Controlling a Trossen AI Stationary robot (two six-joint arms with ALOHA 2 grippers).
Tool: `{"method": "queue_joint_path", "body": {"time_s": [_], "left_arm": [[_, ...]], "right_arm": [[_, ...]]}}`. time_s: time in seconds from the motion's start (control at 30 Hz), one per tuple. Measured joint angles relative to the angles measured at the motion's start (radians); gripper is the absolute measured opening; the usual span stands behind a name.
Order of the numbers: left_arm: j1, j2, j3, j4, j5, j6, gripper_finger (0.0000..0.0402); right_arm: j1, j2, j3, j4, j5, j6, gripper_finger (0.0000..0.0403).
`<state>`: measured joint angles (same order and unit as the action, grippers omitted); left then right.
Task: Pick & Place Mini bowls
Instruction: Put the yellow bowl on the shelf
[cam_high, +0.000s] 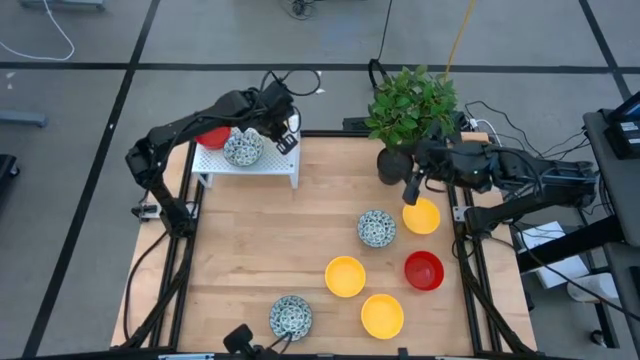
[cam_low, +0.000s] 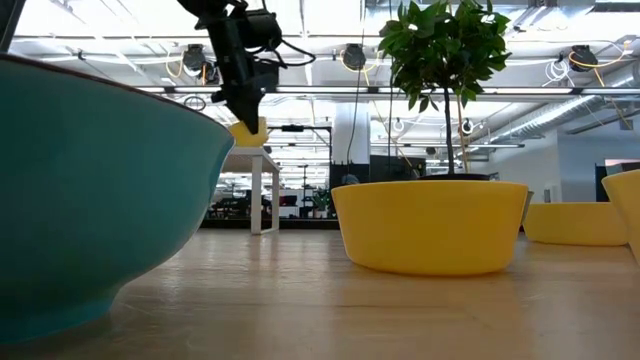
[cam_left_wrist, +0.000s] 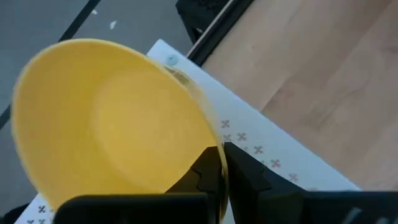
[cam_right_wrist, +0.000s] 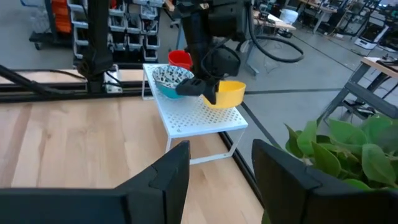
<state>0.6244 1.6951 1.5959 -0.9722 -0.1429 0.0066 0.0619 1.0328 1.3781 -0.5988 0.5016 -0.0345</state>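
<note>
A yellow mini bowl (cam_right_wrist: 227, 93) hangs tilted just above the white perforated shelf (cam_right_wrist: 199, 118), its rim pinched in the left hand (cam_right_wrist: 208, 90). A speckled bowl (cam_right_wrist: 172, 79) and a red bowl (cam_right_wrist: 180, 59) sit on the shelf. The right hand (cam_high: 410, 192) hovers, fingers apart, over the wooden surface (cam_high: 260, 240) beside a potted plant (cam_high: 410, 115).

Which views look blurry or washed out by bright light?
Low view: the teal bowl fills the left edge, too close to be sharp; ceiling lights glare behind. Left wrist view: the held yellow bowl is soft. High view: evenly lit.
</note>
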Motion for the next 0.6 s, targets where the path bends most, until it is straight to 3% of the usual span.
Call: {"method": "queue_joint_path", "body": {"time_s": [0.13, 0.37, 0.6], "left_arm": [[0.012, 0.000, 0.000, -0.014, 0.031, 0.038, 0.0007], [0.010, 0.000, 0.000, -0.012, 0.047, 0.064, 0.0027], [0.009, 0.001, -0.004, -0.010, 0.046, 0.070, 0.0006]], "right_arm": [[-0.022, 0.023, 0.000, 0.005, 0.000, 0.013, 0.0160], [-0.047, 0.062, 0.000, 0.005, 0.000, 0.022, 0.0160], [-0.062, 0.078, 0.000, 0.007, -0.001, 0.023, 0.0160]]}}
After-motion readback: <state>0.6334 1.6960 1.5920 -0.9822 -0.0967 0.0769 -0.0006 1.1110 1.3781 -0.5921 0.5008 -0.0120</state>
